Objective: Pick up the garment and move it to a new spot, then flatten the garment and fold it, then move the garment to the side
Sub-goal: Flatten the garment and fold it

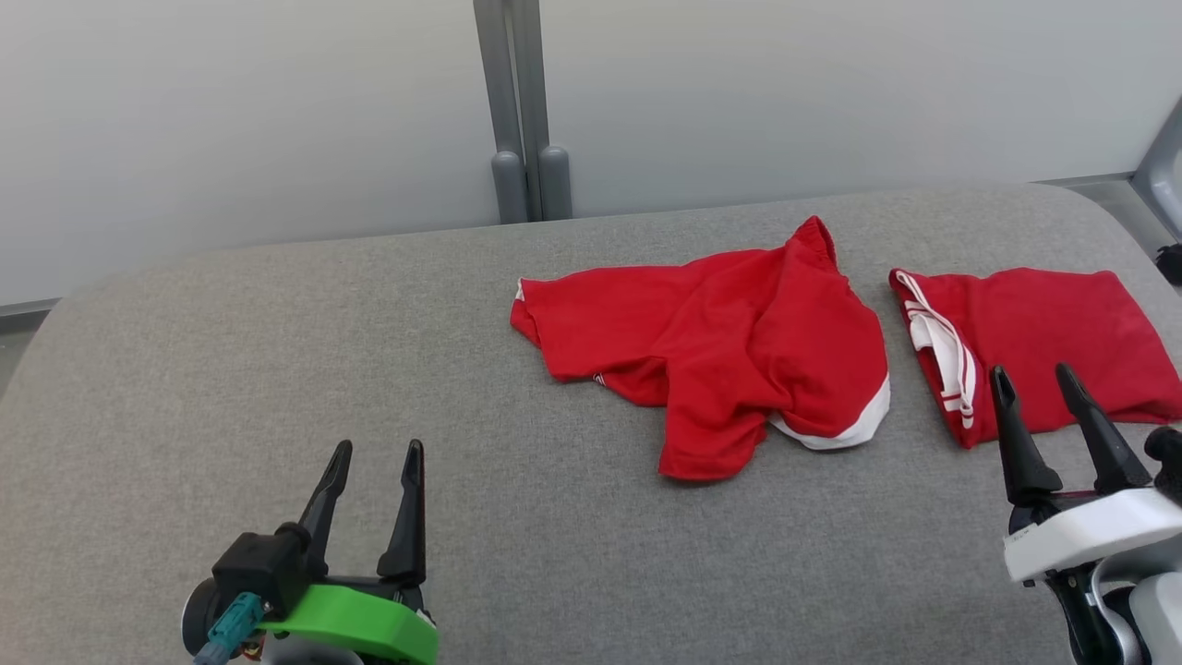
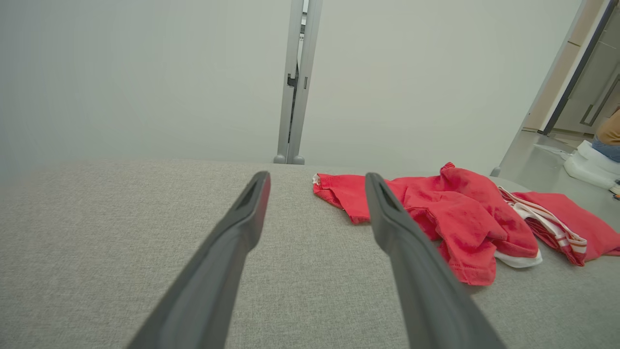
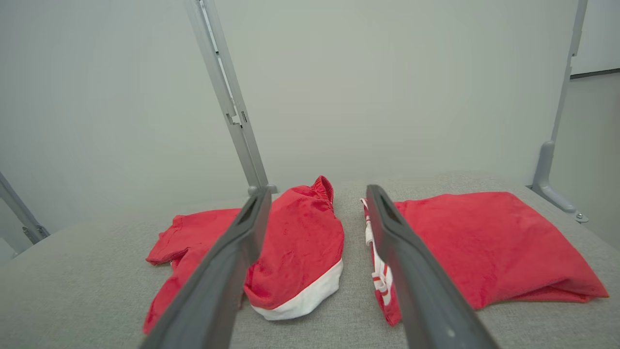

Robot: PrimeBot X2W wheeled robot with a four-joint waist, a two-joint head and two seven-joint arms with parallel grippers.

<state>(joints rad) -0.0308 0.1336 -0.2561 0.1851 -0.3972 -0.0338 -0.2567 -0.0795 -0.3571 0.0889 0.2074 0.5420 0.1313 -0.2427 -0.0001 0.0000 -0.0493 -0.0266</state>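
A crumpled red garment with a white hem [image 1: 729,346] [image 2: 450,213] [image 3: 295,242] lies loose near the middle of the grey padded table [image 1: 277,369]. To its right rests a folded red garment with white striped trim [image 1: 1034,342] [image 3: 474,242] [image 2: 557,223]. My left gripper [image 1: 377,460] [image 2: 317,179] hovers open at the front left, well apart from the cloth. Open too, my right gripper [image 1: 1032,380] [image 3: 317,194] stands at the front right, over the near edge of the folded garment, with nothing between its fingers.
A pale wall with a grey upright post [image 1: 522,111] closes off the table's far edge. The table's corners are rounded. Bare grey surface spreads across the left half and the front. At the far right of the left wrist view part of a person [image 2: 608,135] sits on the floor.
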